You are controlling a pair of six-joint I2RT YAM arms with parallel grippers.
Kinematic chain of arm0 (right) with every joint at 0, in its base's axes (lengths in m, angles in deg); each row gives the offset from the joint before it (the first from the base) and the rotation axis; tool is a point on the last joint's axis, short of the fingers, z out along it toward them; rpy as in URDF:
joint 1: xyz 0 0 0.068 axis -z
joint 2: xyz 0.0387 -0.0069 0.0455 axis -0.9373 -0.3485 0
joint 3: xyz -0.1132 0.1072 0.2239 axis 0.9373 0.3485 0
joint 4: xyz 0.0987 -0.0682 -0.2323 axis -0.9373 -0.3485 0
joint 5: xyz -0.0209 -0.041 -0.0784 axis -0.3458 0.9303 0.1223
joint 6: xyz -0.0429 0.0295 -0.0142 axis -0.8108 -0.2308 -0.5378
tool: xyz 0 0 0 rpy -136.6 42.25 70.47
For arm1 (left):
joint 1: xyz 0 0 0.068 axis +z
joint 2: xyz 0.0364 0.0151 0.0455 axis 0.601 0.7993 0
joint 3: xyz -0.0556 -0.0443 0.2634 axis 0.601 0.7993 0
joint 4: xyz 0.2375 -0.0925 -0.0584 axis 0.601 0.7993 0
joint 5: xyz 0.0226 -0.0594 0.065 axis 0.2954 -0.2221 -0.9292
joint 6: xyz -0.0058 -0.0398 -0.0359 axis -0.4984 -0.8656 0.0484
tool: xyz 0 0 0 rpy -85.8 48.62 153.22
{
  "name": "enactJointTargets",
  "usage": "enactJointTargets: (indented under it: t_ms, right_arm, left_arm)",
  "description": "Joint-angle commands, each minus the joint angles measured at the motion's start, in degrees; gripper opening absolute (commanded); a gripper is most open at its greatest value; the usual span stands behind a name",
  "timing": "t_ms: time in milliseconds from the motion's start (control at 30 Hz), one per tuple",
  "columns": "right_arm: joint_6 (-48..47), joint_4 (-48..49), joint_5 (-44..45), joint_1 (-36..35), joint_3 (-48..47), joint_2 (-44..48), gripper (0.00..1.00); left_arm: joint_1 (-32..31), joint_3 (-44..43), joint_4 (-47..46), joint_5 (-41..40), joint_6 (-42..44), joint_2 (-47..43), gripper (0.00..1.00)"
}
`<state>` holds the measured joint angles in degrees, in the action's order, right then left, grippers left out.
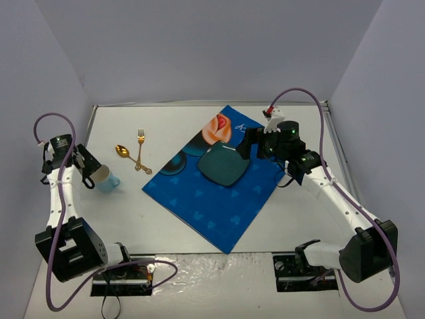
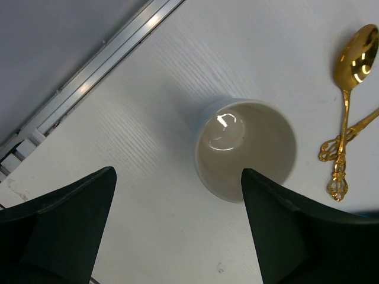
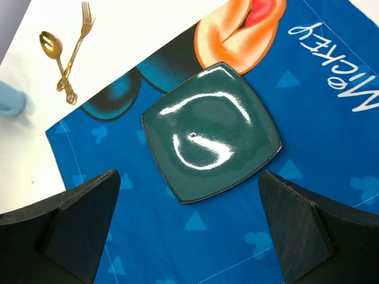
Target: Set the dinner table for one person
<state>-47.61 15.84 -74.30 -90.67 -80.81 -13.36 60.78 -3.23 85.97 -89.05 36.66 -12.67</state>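
The white dinner table [image 1: 166, 219] carries a blue cartoon-print mat [image 1: 219, 199] with a dark green square plate [image 1: 224, 164] on it. A light blue cup [image 1: 105, 179] with a white inside [image 2: 246, 148] stands at the left. A gold spoon [image 1: 123, 151] and gold fork [image 1: 141, 149] lie crossed beside it. My left gripper [image 1: 85, 167] is open just above the cup, its right finger [image 2: 296, 231] close to the cup's rim. My right gripper [image 1: 252, 143] is open above the plate's right edge, and the plate [image 3: 210, 130] lies beyond its fingers.
Grey walls enclose the table on three sides. A metal rim [image 2: 89, 77] runs along the table's left edge near the cup. The mat lies diagonally across the table's middle, reaching the front edge.
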Motion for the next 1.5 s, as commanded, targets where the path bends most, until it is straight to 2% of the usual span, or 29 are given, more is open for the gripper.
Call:
enactJointTargets:
  t_ms: [0, 333, 733, 800, 933, 1000, 1067, 1233, 1467]
  right_arm:
    - [-0.79, 2.56, -3.26, -0.20, 0.13, 3.28, 1.00]
    - [-1.73, 2.73, -2.69, -1.26, 1.89, 5.88, 1.00]
    - [-2.54, 2.65, -1.96, -1.44, 3.32, 7.37, 1.00]
    - [-2.92, 2.65, -1.75, -1.58, 3.11, 7.17, 1.00]
    - [-4.16, 2.41, -1.02, -2.77, 2.44, 6.82, 0.99]
    - [-4.82, 1.86, -0.99, -3.81, 1.08, 6.09, 0.99]
    - [-5.76, 1.24, -0.84, -5.30, -0.57, 5.27, 0.99]
    - [-8.44, 0.55, 0.85, -10.88, -4.89, 1.37, 0.99]
    - [-12.57, 0.62, 2.66, -20.42, -12.11, -5.67, 0.97]
  left_arm:
    - [2.68, 2.72, -4.27, 2.29, -0.82, -0.78, 0.81]
    - [2.76, 5.76, -11.40, 4.68, -1.00, 2.75, 0.67]
    - [2.53, 5.71, -13.41, 5.44, -0.82, 5.99, 0.45]
    - [2.53, 5.40, -13.13, 5.44, -0.62, 5.67, 0.31]
    - [2.22, 3.82, -11.15, 5.76, -0.47, 4.25, 0.09]
    - [1.65, 1.98, -8.57, 5.87, -0.47, 3.09, 0.02]
    - [1.07, 0.01, -5.61, 5.53, -0.56, 1.43, 0.00]
    - [-5.27, -6.71, 3.15, 2.23, -1.47, -2.11, 0.00]
    - [-20.75, -10.33, 7.88, -1.83, -10.18, -6.23, 0.00]
